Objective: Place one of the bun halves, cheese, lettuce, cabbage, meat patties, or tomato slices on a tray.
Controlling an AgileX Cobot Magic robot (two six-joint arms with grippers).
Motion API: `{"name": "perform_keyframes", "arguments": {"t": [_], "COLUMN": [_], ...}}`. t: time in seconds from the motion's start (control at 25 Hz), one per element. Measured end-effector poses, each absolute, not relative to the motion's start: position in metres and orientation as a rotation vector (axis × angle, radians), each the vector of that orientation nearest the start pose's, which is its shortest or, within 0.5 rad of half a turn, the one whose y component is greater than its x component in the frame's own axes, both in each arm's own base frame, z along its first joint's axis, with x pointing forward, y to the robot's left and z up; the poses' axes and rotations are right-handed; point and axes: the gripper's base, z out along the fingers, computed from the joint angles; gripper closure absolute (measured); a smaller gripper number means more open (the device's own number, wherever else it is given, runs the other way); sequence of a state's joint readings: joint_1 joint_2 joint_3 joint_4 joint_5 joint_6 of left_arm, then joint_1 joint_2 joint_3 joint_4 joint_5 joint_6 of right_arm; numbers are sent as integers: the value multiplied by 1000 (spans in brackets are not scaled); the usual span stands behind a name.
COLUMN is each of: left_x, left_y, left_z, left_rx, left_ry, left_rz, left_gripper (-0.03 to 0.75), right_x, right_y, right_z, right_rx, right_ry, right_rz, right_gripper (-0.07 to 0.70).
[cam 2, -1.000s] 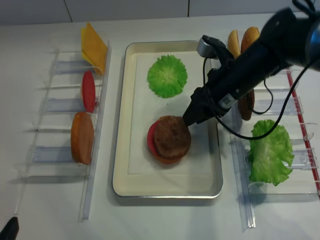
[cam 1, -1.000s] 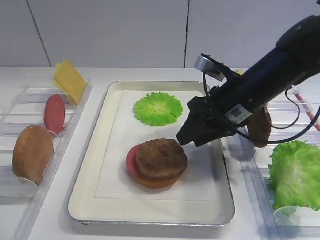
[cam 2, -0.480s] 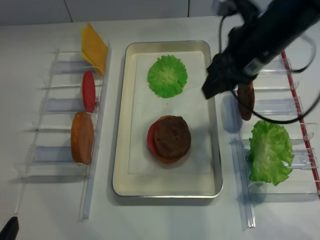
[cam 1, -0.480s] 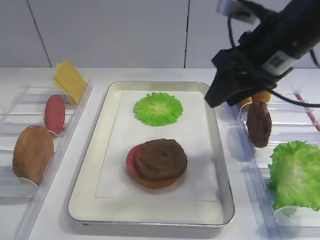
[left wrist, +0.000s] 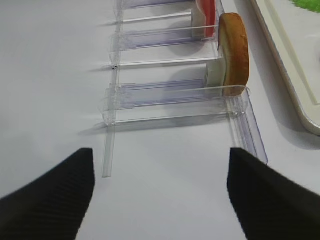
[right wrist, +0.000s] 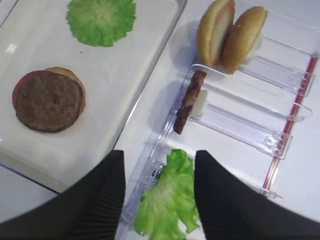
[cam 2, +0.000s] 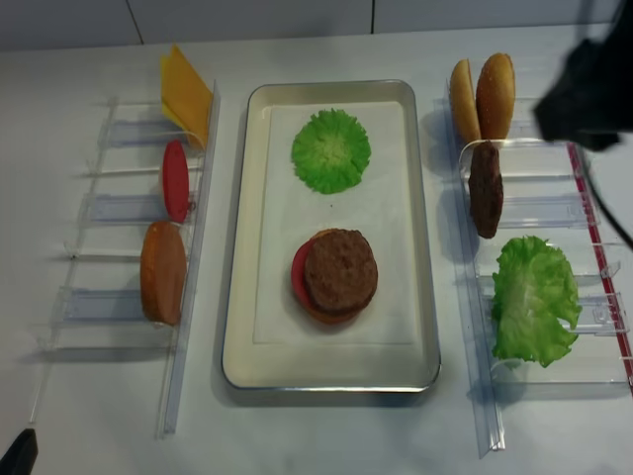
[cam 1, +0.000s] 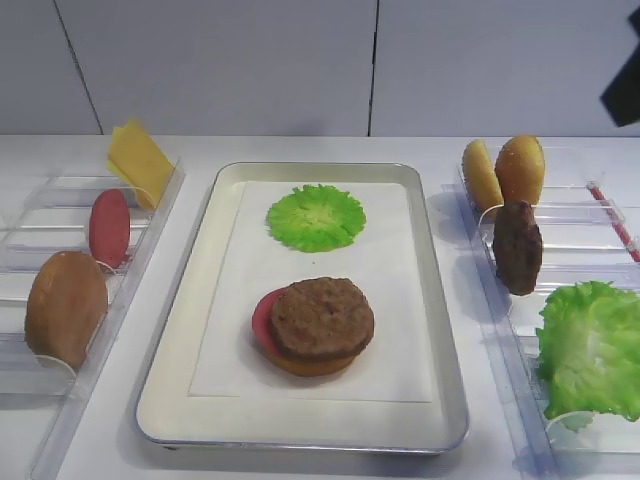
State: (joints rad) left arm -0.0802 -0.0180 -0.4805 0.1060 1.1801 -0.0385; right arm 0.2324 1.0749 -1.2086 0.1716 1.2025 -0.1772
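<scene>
My right hand (right wrist: 156,200) hangs high above the surface (cam 2: 326,435), over the rack on the right, with nothing between its fingers (right wrist: 227,200). They stand apart with a clear gap, and through that gap I look down on a lettuce leaf (right wrist: 167,202) lying in the right rack (right wrist: 240,125). I touch nothing.

My left hand (left wrist: 155,195) also stands spread, its two fingertips (left wrist: 47,192) wide apart at the bottom of my wrist view, empty, above the bare surface just in front of the left rack (left wrist: 175,100).

The tray (cam 2: 242,297) sits in the middle of the surface. On its white paper lies one meat patty (cam 2: 340,271), flat on top of a tomato slice (cam 2: 298,280) and a bun half (cam 2: 331,317) whose edge shows beneath. Farther back on the tray lies a round green cabbage leaf (cam 2: 331,149), apart from the stack.

In the right rack, the second meat patty (cam 2: 485,188) stands on edge, and two bun halves (cam 2: 483,87) stand on edge behind it. In the left rack a bun half (cam 2: 162,273), another tomato slice (cam 2: 174,180) and the cheese (cam 2: 185,94) stand in their own slots.
</scene>
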Motion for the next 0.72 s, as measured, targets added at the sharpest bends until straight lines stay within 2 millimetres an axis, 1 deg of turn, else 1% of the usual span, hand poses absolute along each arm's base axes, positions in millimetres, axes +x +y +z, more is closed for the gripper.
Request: {"name": "perform_keyframes", "arguments": {"t": [0.16,0.28,0.4,0.48,0.6,0.72], "left_x": [-10,-10,-10,-10,-10,-10], "left_y": [10,10,10,10,10,10], "left_z": [263,263,263,263,263,263], "left_rx": [32,32,32,32,32,32], "left_ry": [2160,2160,2160,2160,2160,2160], "left_rz": [61,61,61,61,61,61], "left_gripper": [715,715,715,715,715,715], "right_x": [134,93,60,43,22,8], "right_y": [46,34,21,15,9,5], "right_z": [397,390,376,362,340,315], "right_rx": [-423,-341,-268,-248,-239,-245], "right_ry": [2414,2328,2269,2244,2201,2178], "right_rz": [259,261,223,198,193,188], "right_gripper": [261,261,260,260,241,227]}}
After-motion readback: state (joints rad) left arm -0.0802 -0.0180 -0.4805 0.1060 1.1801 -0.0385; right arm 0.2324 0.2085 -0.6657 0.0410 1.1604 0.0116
